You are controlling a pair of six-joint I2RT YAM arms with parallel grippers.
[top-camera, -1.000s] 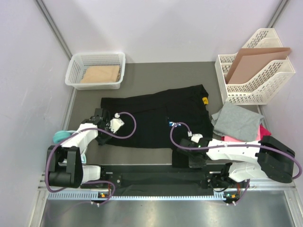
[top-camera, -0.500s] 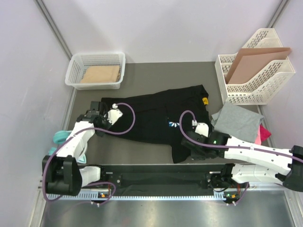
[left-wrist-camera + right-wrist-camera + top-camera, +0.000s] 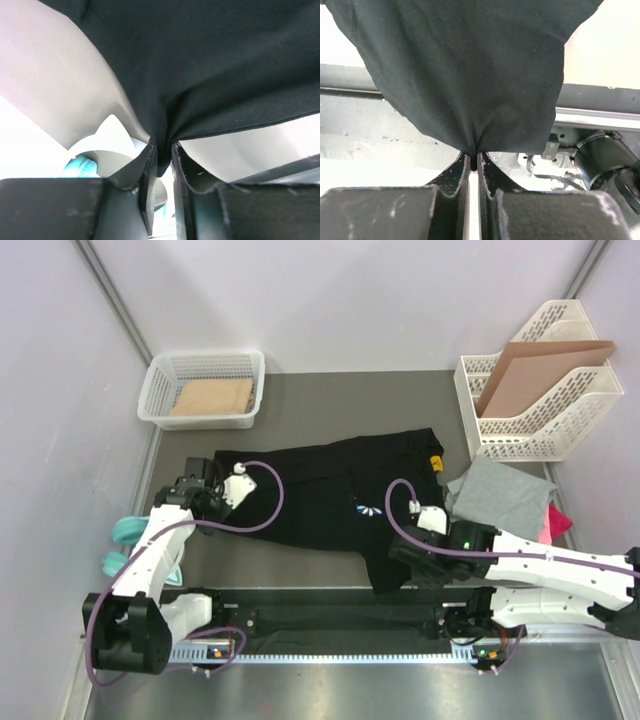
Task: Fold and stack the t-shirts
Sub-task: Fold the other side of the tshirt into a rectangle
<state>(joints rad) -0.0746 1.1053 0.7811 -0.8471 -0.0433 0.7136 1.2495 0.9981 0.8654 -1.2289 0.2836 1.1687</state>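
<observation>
On the dark grey table (image 3: 330, 400) we see a white plastic mesh basket (image 3: 200, 421), a white slotted rack (image 3: 525, 445), a black cloth t-shirt (image 3: 310, 495) spread in the middle and a crumpled grey t-shirt (image 3: 500, 495).

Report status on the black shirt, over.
Left fingers shut on black t-shirt, left edge. Right fingers shut on its near right corner. Grey shirt, pink shirt heaped at right, beside it.

Bare mat (image 3: 350, 405) behind the black t-shirt (image 3: 320, 490) gives open passage between white basket (image 3: 200, 421) at far left and file rack (image 3: 520, 445) at far right. Right flank tight: grey t-shirt (image 3: 500, 495) heaped on pink t-shirt (image 3: 558, 522), just beside the rack. Near edge closed by rail (image 3: 330, 620).
</observation>
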